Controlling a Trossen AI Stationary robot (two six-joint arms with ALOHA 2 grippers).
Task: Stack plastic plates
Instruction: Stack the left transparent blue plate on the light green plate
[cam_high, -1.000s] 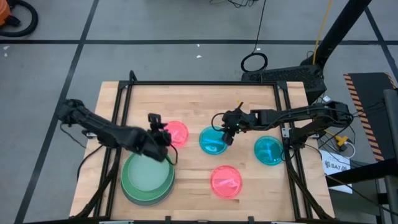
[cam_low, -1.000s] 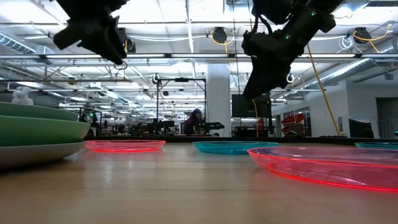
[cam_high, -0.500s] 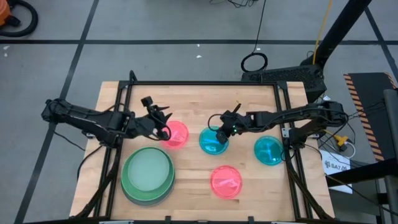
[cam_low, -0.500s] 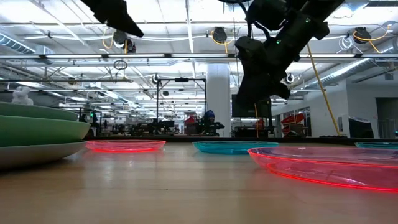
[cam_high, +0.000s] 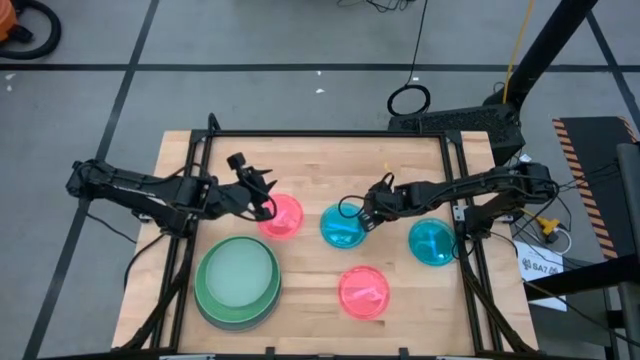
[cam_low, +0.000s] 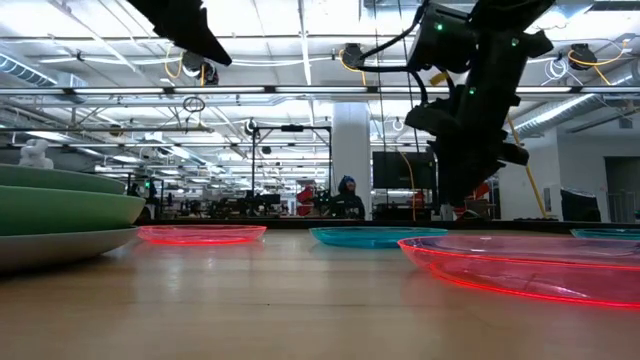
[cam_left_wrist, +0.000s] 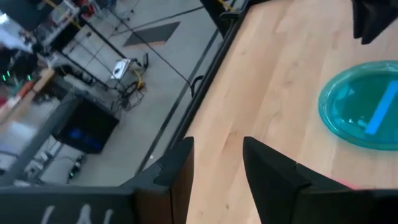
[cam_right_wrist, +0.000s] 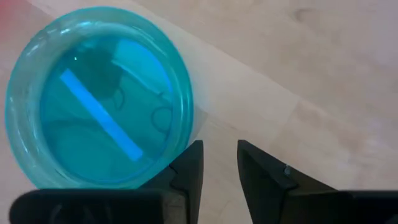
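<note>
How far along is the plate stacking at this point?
Done: the large plates sit nested in one stack. In hand: nothing is held; the right gripper hangs open at the rim of the middle teal plate, and the left gripper hovers open by a pink plate. Left: four small plates lie apart, including the near pink plate and the right teal plate.

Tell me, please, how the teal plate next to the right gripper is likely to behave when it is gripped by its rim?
The teal plate looks thin and translucent, so probably light and slightly flexible. Its glossy surface and low upright rim suggest it may slip from narrow fingers. The right gripper, slightly open at its edge, could nudge it across the smooth wooden table.
</note>
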